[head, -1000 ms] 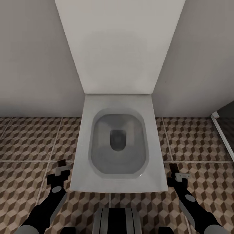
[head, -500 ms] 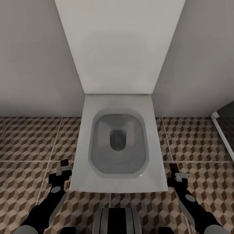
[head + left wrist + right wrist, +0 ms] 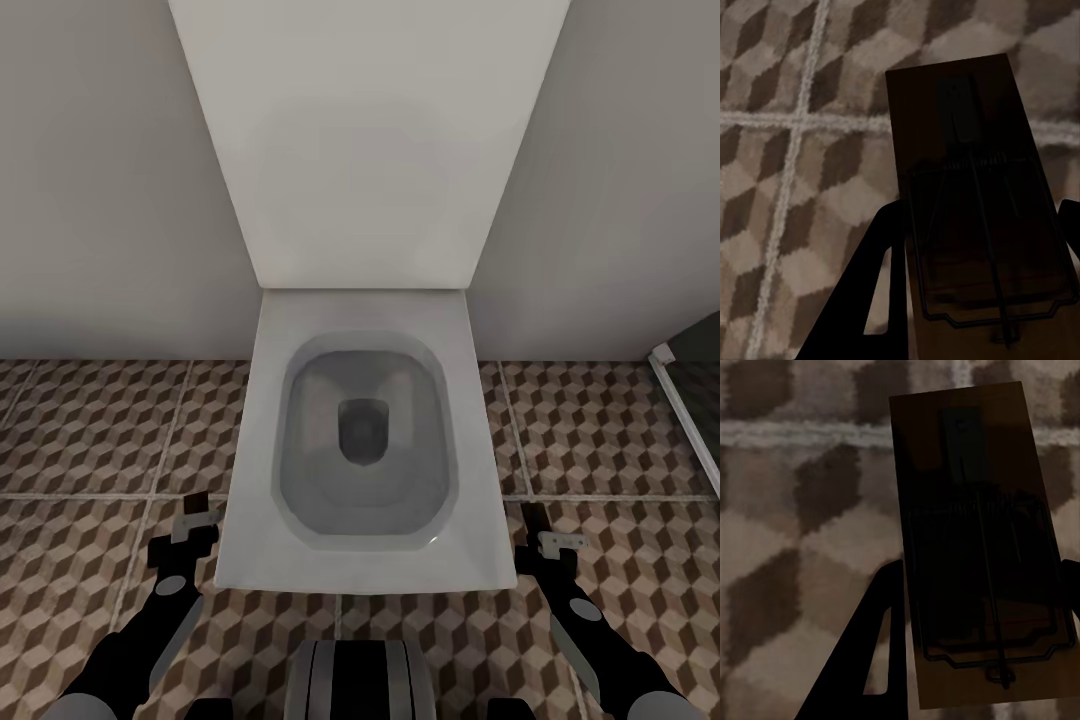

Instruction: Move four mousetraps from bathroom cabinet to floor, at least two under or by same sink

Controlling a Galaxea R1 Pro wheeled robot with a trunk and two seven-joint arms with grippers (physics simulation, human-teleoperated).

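- Mousetraps are in hand, one per arm, judging from the wrist views. In the head view the left gripper point(image 3: 193, 527) hangs low beside the left edge of a white toilet point(image 3: 365, 440), and the right gripper point(image 3: 552, 540) hangs beside its right edge, both over the bathroom floor point(image 3: 90, 430) of cube-patterned tiles. A small pale piece shows at each gripper tip; at this size I cannot tell the traps or the jaw gap. A white upright cistern panel point(image 3: 365, 140) rises behind the bowl against a grey wall point(image 3: 90, 180).
- Left wrist view: a dark-brown mousetrap point(image 3: 975, 202) lies between the black fingers point(image 3: 874, 300), its long axis running straight out along them, wire spring and bar facing the camera. The jaws look clamped on its near end. The tiles lie below it, apart from it.
- Right wrist view: a second mousetrap point(image 3: 979, 555) sits the same way between the fingers point(image 3: 874, 645), jaws closed on it, long axis along the fingers, over blurred tiles.
- No writing or brand is legible anywhere.
- Judgement: each trap points down and forward from its jaws at bare floor, but here the fixture alongside is a toilet, not a sink.
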